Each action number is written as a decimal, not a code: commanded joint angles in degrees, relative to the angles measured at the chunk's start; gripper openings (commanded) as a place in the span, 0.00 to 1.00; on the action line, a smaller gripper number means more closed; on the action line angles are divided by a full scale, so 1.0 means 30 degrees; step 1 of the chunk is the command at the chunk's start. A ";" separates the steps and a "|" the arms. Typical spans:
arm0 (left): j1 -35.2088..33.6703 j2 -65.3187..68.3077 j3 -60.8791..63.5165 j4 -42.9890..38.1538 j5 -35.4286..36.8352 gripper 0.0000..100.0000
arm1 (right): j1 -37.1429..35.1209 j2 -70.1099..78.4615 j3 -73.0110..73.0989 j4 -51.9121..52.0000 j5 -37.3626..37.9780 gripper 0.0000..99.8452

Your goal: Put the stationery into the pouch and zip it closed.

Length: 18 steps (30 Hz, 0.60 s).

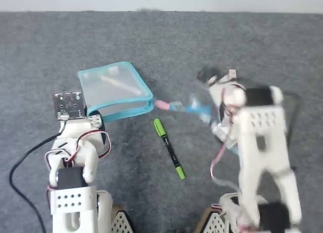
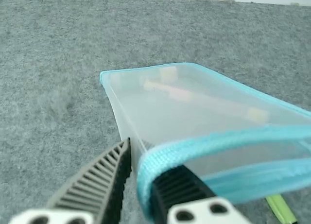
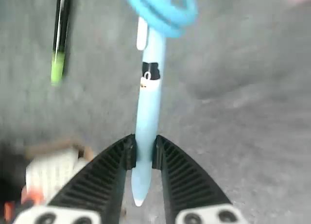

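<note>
A translucent pouch (image 1: 113,89) with a teal zipper edge lies at the left on grey carpet, a pale stick-like item (image 1: 118,85) inside it. My left gripper (image 1: 97,118) is shut on the pouch's near edge; in the left wrist view the gripper (image 2: 141,158) clamps the teal zipper band of the pouch (image 2: 194,107). My right gripper (image 1: 211,115) holds a light blue pen (image 1: 189,109) whose pink end points at the pouch's right corner. In the right wrist view the gripper (image 3: 144,146) is shut on the blue pen (image 3: 150,88), its far end at a teal loop (image 3: 160,8).
A green and black pen (image 1: 169,148) lies loose on the carpet between the two arms, also visible as the green pen (image 3: 59,39) beside the blue one. A black cable (image 1: 22,162) runs at the left. Open carpet lies behind the pouch.
</note>
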 commanded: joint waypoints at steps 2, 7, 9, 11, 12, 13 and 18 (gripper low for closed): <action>0.0147 0.0088 -0.0044 -0.0821 0.0088 0.01 | 0.0190 0.3179 0.0147 0.0718 0.1963 0.01; 0.0147 0.0088 -0.0044 -0.0821 0.0088 0.01 | -0.1128 0.3179 0.1524 0.0718 0.1553 0.01; 0.0147 0.0088 -0.0044 -0.0821 0.0088 0.01 | -0.1832 0.3150 0.2168 0.0747 0.1553 0.01; 0.0147 0.0088 -0.0044 -0.0821 0.0088 0.01 | -0.2447 0.2857 0.2491 0.0718 0.1465 0.01; 0.0147 0.0088 -0.0044 -0.0821 0.0088 0.01 | -0.2711 0.2593 0.2520 0.0718 0.1465 0.01; 0.0147 0.0088 -0.0044 -0.0821 0.0088 0.01 | -0.2974 0.2242 0.2549 0.0718 0.1407 0.01; 0.0147 0.0088 -0.0044 -0.0821 0.0088 0.01 | -0.3297 -0.0835 0.1612 0.0659 0.0117 0.01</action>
